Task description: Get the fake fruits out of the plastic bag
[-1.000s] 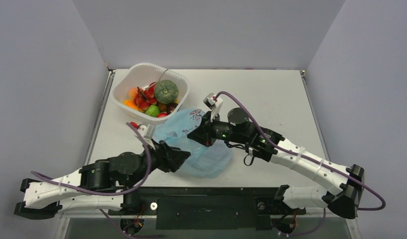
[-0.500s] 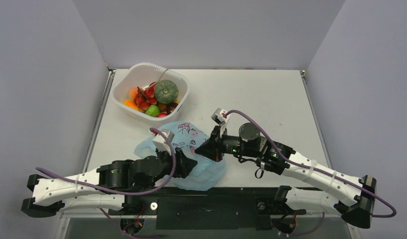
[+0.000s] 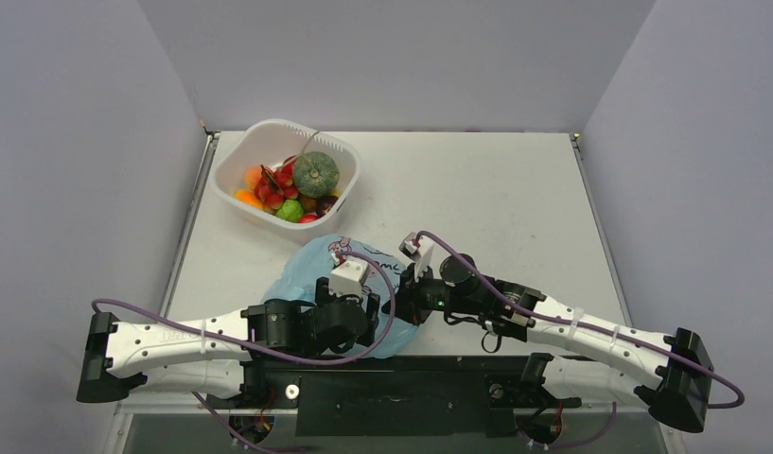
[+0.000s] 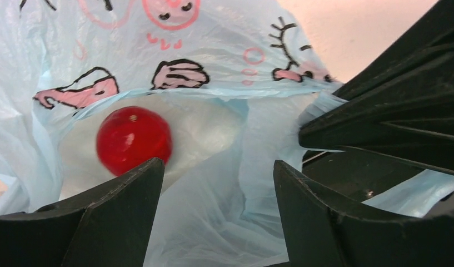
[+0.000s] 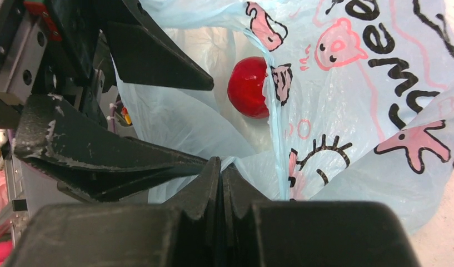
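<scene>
Since a second ago the left tool (image 4: 218, 167) and the right tool (image 5: 221, 166) have drawn back toward the near edge of the counter (image 3: 515, 189). The plastic bag (image 3: 302, 274) has come with them, away from the white tub (image 3: 278, 124). That tub stands at the counter's far left corner, piled with fake fruits (image 3: 278, 194), and the dark green gourd (image 3: 316, 173) sits on top of the pile. The bag lies crumpled by the near edge, between the two wrists, its mouth open toward the left tool. The right tool is pressed together, pinching the film at the bag's rim. The left tool stands spread at the mouth, with film sagging between its fingers, and grips nothing. One red fake fruit (image 4: 134, 139) rests inside the bag, just beyond the tip of one left finger.
</scene>
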Robot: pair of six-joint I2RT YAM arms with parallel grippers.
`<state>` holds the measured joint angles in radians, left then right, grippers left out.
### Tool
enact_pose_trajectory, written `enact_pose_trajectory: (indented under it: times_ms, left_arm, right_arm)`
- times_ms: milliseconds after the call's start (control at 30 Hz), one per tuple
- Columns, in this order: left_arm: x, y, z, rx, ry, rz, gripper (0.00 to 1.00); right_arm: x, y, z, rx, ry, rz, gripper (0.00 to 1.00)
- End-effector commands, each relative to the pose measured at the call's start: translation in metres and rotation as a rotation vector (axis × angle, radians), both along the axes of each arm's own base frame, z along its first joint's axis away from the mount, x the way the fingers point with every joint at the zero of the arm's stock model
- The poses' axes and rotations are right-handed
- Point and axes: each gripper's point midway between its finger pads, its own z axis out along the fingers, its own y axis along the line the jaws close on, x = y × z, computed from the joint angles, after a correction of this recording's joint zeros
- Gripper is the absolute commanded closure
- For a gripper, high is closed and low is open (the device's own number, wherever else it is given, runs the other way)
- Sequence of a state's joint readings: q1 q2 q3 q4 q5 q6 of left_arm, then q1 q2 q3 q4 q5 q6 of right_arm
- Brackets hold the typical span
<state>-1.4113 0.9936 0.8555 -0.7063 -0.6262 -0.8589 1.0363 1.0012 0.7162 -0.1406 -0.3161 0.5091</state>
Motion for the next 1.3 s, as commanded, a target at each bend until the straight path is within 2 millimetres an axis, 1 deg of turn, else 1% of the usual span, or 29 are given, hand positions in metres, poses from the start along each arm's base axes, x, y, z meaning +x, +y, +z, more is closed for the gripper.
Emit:
enact_pose_trajectory:
  times_ms: [0, 100, 200, 267, 333, 433, 533, 567, 600, 633, 667, 700, 767, 800, 833, 867, 967, 1033, 1067, 1133, 1167, 1200, 1233, 1267]
  left_arm:
    - [0.005, 0.019, 0.003, 0.033, -0.007, 0.062, 0.31]
    - [0.004, 0.029, -0.008, 0.034, 0.006, 0.1, 0.33]
    - [0.005, 0.031, -0.011, 0.01, 0.006, 0.122, 0.36]
    - [0.007, 0.033, -0.015, 0.009, 0.002, 0.132, 0.35]
    - [0.009, 0.038, -0.021, 0.047, -0.005, 0.15, 0.33]
    - [0.012, 0.053, -0.033, 0.133, 0.003, 0.199, 0.32]
    - [0.019, 0.063, -0.046, 0.155, 0.009, 0.248, 0.31]
    - [0.022, 0.062, -0.047, 0.138, 0.011, 0.257, 0.31]
    - [0.025, 0.067, -0.052, 0.141, 0.012, 0.273, 0.31]
    - [0.028, 0.064, -0.052, 0.116, 0.01, 0.28, 0.29]
    - [0.032, 0.067, -0.056, 0.116, 0.009, 0.295, 0.28]
    - [0.035, 0.062, -0.055, 0.087, 0.006, 0.299, 0.26]
    - [0.038, 0.062, -0.062, 0.084, 0.016, 0.302, 0.23]
    - [0.04, 0.061, -0.067, 0.083, 0.021, 0.308, 0.22]
    - [0.039, 0.059, -0.072, 0.08, 0.038, 0.296, 0.2]
    - [0.041, 0.055, -0.079, 0.071, 0.043, 0.288, 0.19]
    - [0.039, 0.042, -0.098, 0.036, 0.089, 0.239, 0.17]
    - [0.043, 0.045, -0.113, 0.037, 0.11, 0.254, 0.21]
    - [0.044, 0.045, -0.116, 0.042, 0.111, 0.26, 0.26]
    - [0.048, 0.045, -0.116, 0.047, 0.107, 0.267, 0.31]
    - [0.05, 0.043, -0.113, 0.05, 0.099, 0.257, 0.33]
    - [0.051, 0.039, -0.11, 0.039, 0.095, 0.247, 0.38]
    - [0.054, 0.034, -0.101, 0.03, 0.082, 0.233, 0.41]
    - [0.055, 0.032, -0.097, 0.027, 0.079, 0.225, 0.51]
  right_arm:
    - [0.002, 0.014, 0.011, 0.037, -0.046, 0.015, 1.0]
    - [-0.001, 0.018, 0.007, 0.03, -0.049, 0.026, 1.0]
    - [-0.005, 0.021, 0.004, 0.02, -0.058, 0.032, 1.0]
    - [-0.005, 0.022, 0.002, 0.018, -0.058, 0.032, 1.0]
    - [-0.006, 0.023, 0.001, 0.019, -0.056, 0.032, 1.0]
    - [-0.006, 0.021, -0.003, 0.013, -0.053, 0.024, 1.0]
    - [-0.006, 0.021, -0.004, 0.017, -0.052, 0.024, 1.0]
    - [-0.007, 0.021, -0.005, 0.016, -0.049, 0.027, 1.0]
    - [-0.007, 0.021, -0.006, 0.016, -0.047, 0.026, 1.0]
    - [-0.007, 0.021, -0.006, 0.015, -0.046, 0.029, 1.0]
    - [-0.007, 0.022, -0.006, 0.015, -0.045, 0.029, 1.0]
    - [-0.008, 0.022, -0.007, 0.015, -0.045, 0.03, 1.0]
    - [-0.008, 0.022, -0.007, 0.014, -0.046, 0.03, 1.0]
    - [-0.007, 0.022, -0.007, 0.014, -0.046, 0.029, 1.0]
    - [-0.007, 0.022, -0.008, 0.015, -0.045, 0.029, 1.0]
    - [-0.008, 0.022, -0.008, 0.015, -0.045, 0.03, 1.0]
    - [-0.008, 0.022, -0.009, 0.017, -0.042, 0.03, 1.0]
    - [-0.008, 0.023, -0.01, 0.016, -0.042, 0.033, 1.0]
    - [-0.008, 0.022, -0.01, 0.014, -0.041, 0.033, 1.0]
    - [-0.008, 0.021, -0.011, 0.01, -0.041, 0.031, 1.0]
    - [-0.008, 0.02, -0.012, 0.007, -0.042, 0.028, 1.0]
    - [-0.008, 0.019, -0.013, 0.003, -0.042, 0.028, 1.0]
    - [-0.008, 0.018, -0.014, -0.004, -0.044, 0.027, 1.0]
    - [-0.008, 0.017, -0.014, -0.007, -0.046, 0.025, 1.0]
